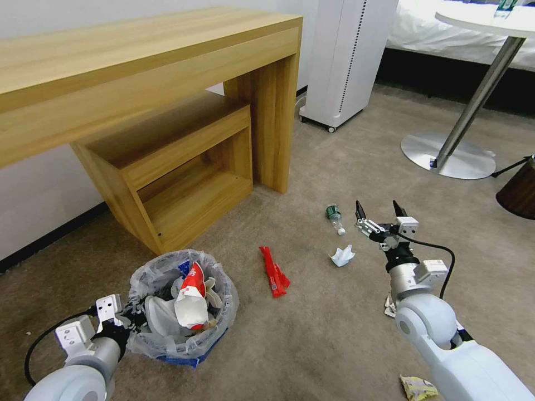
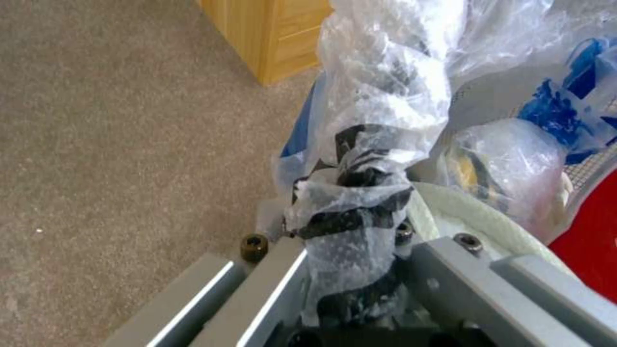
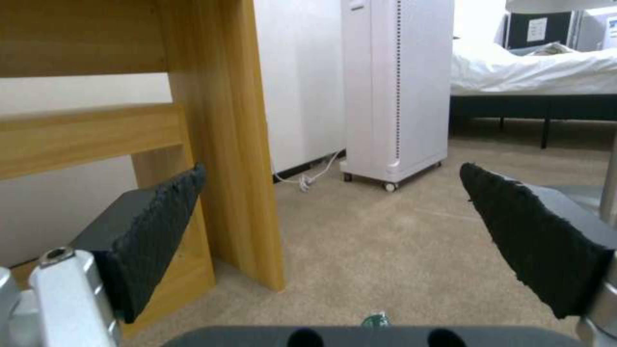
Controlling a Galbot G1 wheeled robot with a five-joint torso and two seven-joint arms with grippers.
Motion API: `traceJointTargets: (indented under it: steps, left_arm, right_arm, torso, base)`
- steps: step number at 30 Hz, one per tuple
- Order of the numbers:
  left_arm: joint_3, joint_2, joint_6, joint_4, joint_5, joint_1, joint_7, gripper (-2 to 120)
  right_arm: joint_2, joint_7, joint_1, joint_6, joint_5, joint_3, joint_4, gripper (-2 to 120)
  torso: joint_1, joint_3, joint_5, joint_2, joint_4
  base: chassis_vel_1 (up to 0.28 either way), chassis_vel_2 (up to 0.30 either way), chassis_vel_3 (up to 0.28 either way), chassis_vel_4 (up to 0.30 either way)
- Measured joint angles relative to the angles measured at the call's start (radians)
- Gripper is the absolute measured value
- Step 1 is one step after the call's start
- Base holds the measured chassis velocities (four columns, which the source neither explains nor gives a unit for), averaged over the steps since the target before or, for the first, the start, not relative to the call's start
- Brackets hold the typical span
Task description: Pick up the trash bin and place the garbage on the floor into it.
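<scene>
The bin (image 1: 184,303) sits low at the robot's left front, near the corner of the wooden shelf unit (image 1: 173,172), and already holds white and red litter inside its crinkled bag liner (image 2: 379,96). The left gripper (image 1: 123,318) is at the bin's left rim, fingers closed on rim and liner together; in the left wrist view the plastic is bunched between the jaws. This grip appears intended to keep the bin in hand so it can be carried to each item rather than the items to it. Whether the bin rests on the carpet (image 1: 334,334) or is held just above it cannot be told. To the bin's right lies a red wrapper (image 1: 273,272), well apart from it. Farther right lie a crumpled paper (image 1: 342,255) and, beyond it, a small bottle (image 1: 334,218). The right gripper (image 1: 379,214) is just right of the bottle, fingers spread wide and empty; the right wrist view shows the bottle's green end (image 3: 375,320) low between the black pads (image 3: 154,236), which suggests an approach lined up on the bottle. More scraps lie beside the right arm, one yellowish wrapper (image 1: 418,387) nearest the robot. Several pieces remain uncollected.
</scene>
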Motion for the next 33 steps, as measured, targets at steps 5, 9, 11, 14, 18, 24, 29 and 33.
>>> traceJointTargets:
  steps: [5, 9, 11, 14, 18, 24, 29, 33]
  left_arm:
    - [0.000, -0.002, -0.001, 0.000, 0.001, 0.000, 0.001, 0]
    - [0.001, -0.001, -0.001, 0.002, 0.001, -0.002, 0.001, 0]
    - [0.002, -0.001, -0.001, 0.003, 0.001, -0.003, 0.001, 0]
    - [0.002, -0.001, -0.001, 0.005, 0.001, -0.004, 0.001, 0]
    - [0.002, 0.000, -0.001, 0.006, 0.001, -0.005, 0.002, 0]
    - [0.002, 0.000, -0.001, 0.007, 0.001, -0.004, 0.002, 0]
    - [0.003, -0.003, -0.002, 0.008, 0.002, -0.004, 0.003, 0]
    - [0.003, -0.002, -0.002, 0.008, 0.003, -0.003, 0.004, 0]
  right_arm:
    - [0.000, -0.002, -0.001, 0.002, -0.002, 0.000, -0.003, 100]
    - [0.001, -0.002, 0.000, 0.002, -0.002, 0.000, -0.005, 100]
    - [0.001, -0.003, 0.001, 0.002, -0.002, 0.000, -0.006, 100]
    - [0.001, -0.004, 0.001, 0.004, -0.003, 0.000, -0.009, 100]
    - [0.002, -0.004, 0.002, 0.009, -0.005, 0.000, -0.012, 100]
    - [0.003, -0.004, 0.000, 0.014, -0.006, -0.003, -0.012, 100]
    - [0.005, -0.006, 0.003, 0.025, -0.006, -0.007, -0.014, 100]
    - [0.005, -0.008, 0.002, 0.026, -0.007, -0.008, -0.014, 100]
  torso:
    - [0.000, 0.000, 0.0000, 0.000, 0.0000]
    - [0.000, 0.000, 0.0000, 0.000, 0.0000]
    - [0.000, 0.000, 0.0000, 0.000, 0.0000]
    - [0.000, 0.000, 0.0000, 0.000, 0.0000]
    - [0.000, 0.000, 0.0000, 0.000, 0.0000]
    - [0.000, 0.000, 0.0000, 0.000, 0.0000]
    - [0.000, 0.000, -0.0001, 0.000, 0.0000]
    - [0.000, 0.000, 0.0000, 0.000, 0.0000]
  base:
    - [0.000, 0.000, 0.000, 0.000]
    - [0.000, 0.000, 0.000, 0.000]
    - [-0.051, 0.019, 0.024, -0.019]
    - [-0.017, 0.009, 0.008, -0.006]
    - [0.000, 0.000, 0.000, 0.000]
    - [0.000, 0.000, 0.000, 0.000]
    - [0.000, 0.000, 0.000, 0.000]
    - [0.000, 0.000, 0.000, 0.000]
